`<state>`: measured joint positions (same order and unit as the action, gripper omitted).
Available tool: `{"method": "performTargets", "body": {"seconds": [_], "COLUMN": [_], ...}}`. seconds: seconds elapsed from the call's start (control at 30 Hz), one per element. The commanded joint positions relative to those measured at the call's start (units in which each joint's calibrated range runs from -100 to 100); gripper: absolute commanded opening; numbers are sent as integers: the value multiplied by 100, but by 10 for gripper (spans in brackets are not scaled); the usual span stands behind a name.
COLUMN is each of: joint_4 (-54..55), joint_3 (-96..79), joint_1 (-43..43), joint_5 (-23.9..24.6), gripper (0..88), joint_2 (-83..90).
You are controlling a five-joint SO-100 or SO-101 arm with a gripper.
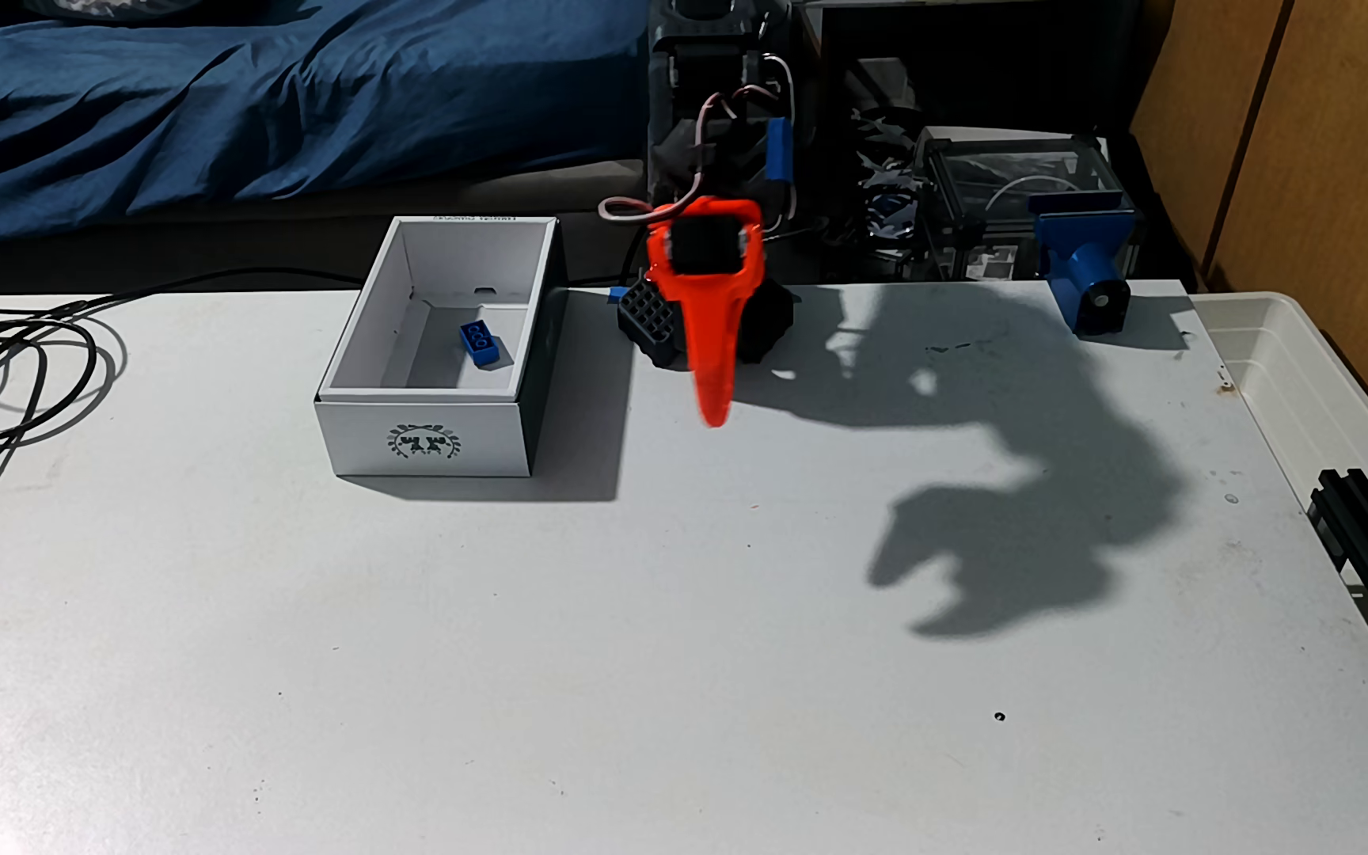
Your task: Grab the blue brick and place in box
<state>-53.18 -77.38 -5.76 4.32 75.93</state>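
blue brick [481, 341] lies inside box [426, 448], frame centre-left | gripper [701, 386] right of box, empty, spread unclear

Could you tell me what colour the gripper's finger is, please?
Bright orange-red; the gripper shows it best in the fixed view.

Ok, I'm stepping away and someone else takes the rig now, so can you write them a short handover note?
Gripper: hangs above the bare table, right of the box in the fixed view, holding nothing. The orange finger points down; whether the jaws are open or shut cannot be told from this angle.
Blue brick: lies studs-up on the floor of the box, towards its right wall.
Done: brick is in the box.
Left: nothing on the brick; judging by this, only parking the arm.
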Motion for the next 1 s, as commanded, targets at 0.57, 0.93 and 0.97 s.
{"method": "performTargets", "body": {"seconds": [0.57,0.93,0.97], "joint_4": [-778,-1028,-1028], "joint_3": [-1694,-1827,-1827], "joint_1": [-294,-86,-86], "joint_5": [-203,-187,-187], "gripper": [127,8,8], "joint_2": [2407,2407,2407]}}
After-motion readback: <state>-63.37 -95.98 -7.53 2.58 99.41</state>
